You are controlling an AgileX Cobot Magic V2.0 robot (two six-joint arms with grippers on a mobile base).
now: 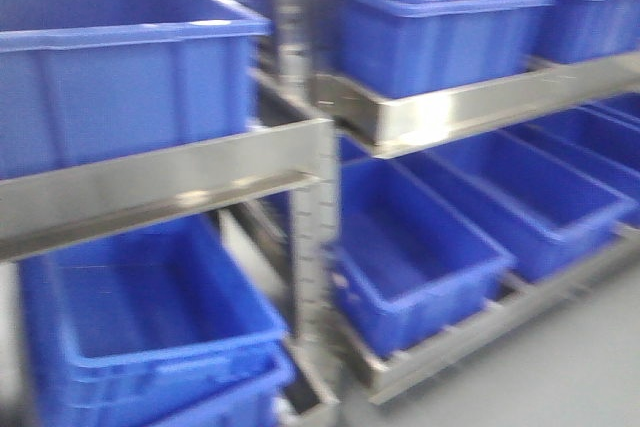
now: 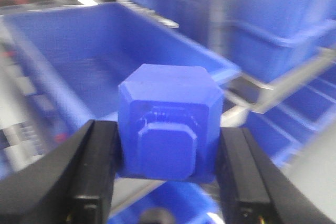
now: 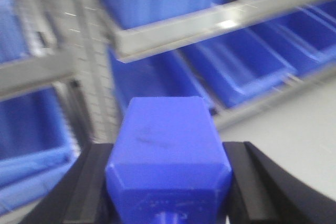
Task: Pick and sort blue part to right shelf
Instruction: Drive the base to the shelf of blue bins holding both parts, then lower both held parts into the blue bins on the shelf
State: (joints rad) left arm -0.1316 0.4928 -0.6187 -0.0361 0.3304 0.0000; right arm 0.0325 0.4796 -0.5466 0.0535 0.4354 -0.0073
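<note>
Boxy, bevelled blue part (image 3: 168,145) clamped in the right gripper (image 3: 168,184) jaws, knob-capped blue block (image 2: 168,103) gripped in the left gripper (image 2: 167,171) jaws, blurred steel right shelf (image 1: 470,107) ahead, smooth blue plastic bins (image 1: 420,247) open-topped, lower ones bare inside.

The left gripper (image 2: 168,135) and right gripper (image 3: 168,153) are each formed of two matte black, wedge-shaped fingers with flat faces.

Bright, even white light from above, with hardly a shadow. The whole front view is smeared with motion blur, and glare flares on the steel rail (image 1: 430,112) at 2 o'clock. In the wrist views the blue part (image 2: 168,121) looks fairly crisp, the blue block (image 3: 168,156) softer, and the blue bins (image 2: 79,51) behind are out of focus.
</note>
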